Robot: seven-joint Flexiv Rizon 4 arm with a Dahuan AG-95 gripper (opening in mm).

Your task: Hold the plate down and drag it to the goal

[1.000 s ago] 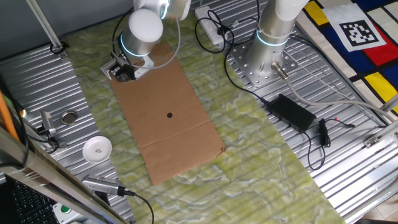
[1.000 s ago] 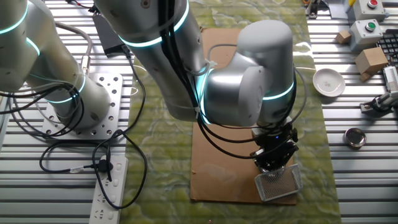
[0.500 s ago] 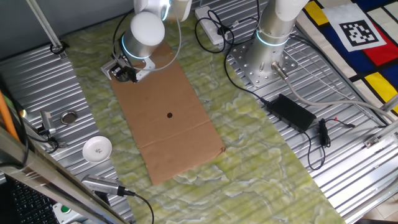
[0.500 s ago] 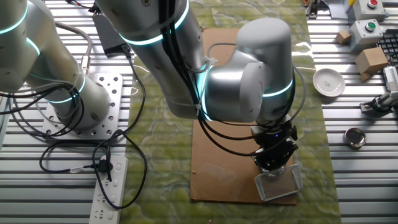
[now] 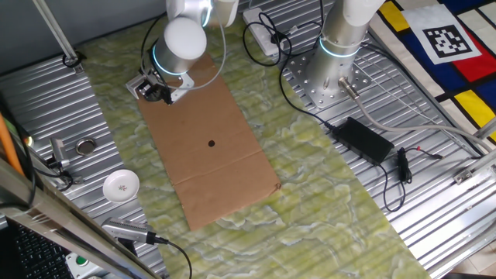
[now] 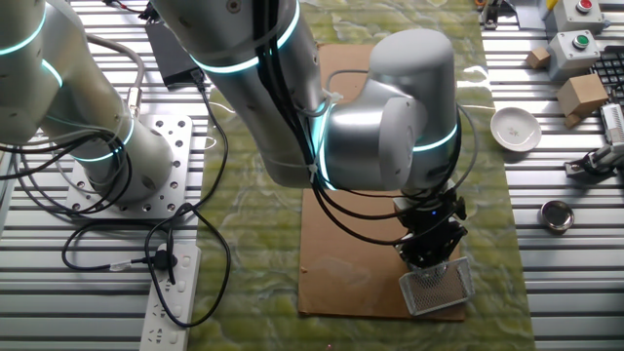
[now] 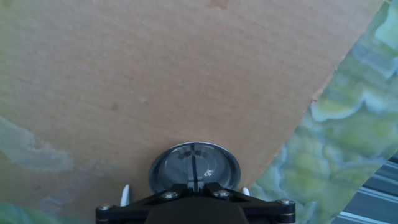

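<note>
In the hand view the plate [image 7: 194, 168], a small silvery disc with a darker centre, lies on brown cardboard [image 7: 155, 74] near its edge. My gripper [image 7: 194, 184] is shut, its jaws closed together with the tips down on the plate's near part. Two white tips [image 7: 125, 194] of the goal show on either side of the plate. In one fixed view the gripper [image 5: 156, 91] is at the cardboard's far left corner, over the white goal bracket [image 5: 139, 84]. In the other fixed view the gripper [image 6: 426, 261] stands on the goal [image 6: 458, 285]. The plate is hidden in both fixed views.
The cardboard sheet [image 5: 209, 147] lies on a green mat and has a black dot [image 5: 211, 142]. A white dish [image 5: 121, 186] and a metal ring [image 5: 85, 145] sit at the left. A second arm's base [image 5: 329, 74], a power adapter [image 5: 364, 139] and cables are at the right.
The arm's wrist has shifted very slightly to the right in one fixed view. The gripper stays at the goal, still shut.
</note>
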